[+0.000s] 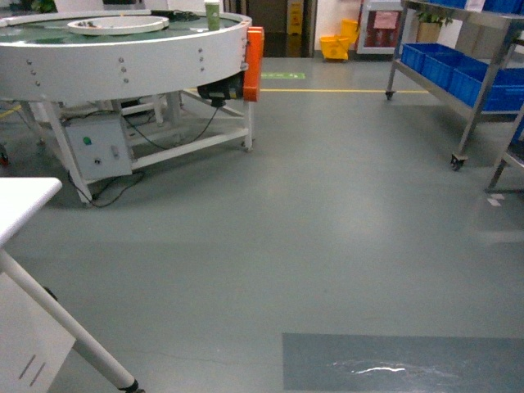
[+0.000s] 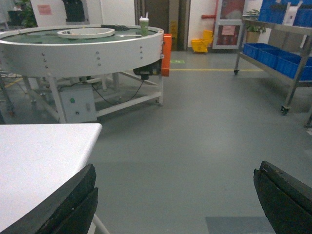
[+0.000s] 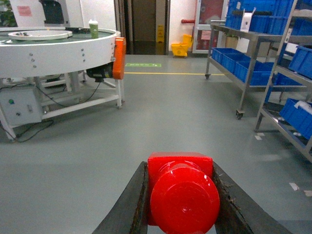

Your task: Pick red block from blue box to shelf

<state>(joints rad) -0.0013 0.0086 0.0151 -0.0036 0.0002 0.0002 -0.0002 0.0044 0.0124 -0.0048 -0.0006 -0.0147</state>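
Grey smooth floor [image 1: 327, 229] all around, with much free space between the furniture.

Nearest, in the right wrist view: red block [image 3: 181, 187], sitting between the two dark fingers of the right gripper [image 3: 181, 207]. Looks like hard moulded plastic, so probably light and stiff, not fragile. Shiny skin, so maybe a little slippery on smooth pads. Flat side walls seem the best place to take hold; round stud faces the camera and gives no flat face for the pads. Held just so now: one finger on each flat side, touching, stud free in the middle. Jaws opened only as wide as the block, closed against it. Carried above the floor, not in any box; blue boxes visible in every view.

Left gripper [image 2: 175, 200]: jaws spread wide, nothing between them, only floor behind. Just beside its left finger, corner of a white table [image 2: 39, 161]; cannot say if touching.

Farther, on the left: round white conveyor [image 1: 123, 57] on a frame, a green cup [image 1: 213, 15] standing on its top, cables hanging below.

Farther, on the right: steel shelf [image 3: 247, 73] on wheels, carrying dark blue crates [image 3: 229, 58]. Well apart from the block at this moment, so likely some driving needed before placing. Should need only a light, steady squeeze during the way.

At the back wall: yellow mop bucket [image 1: 336, 45] near a doorway.
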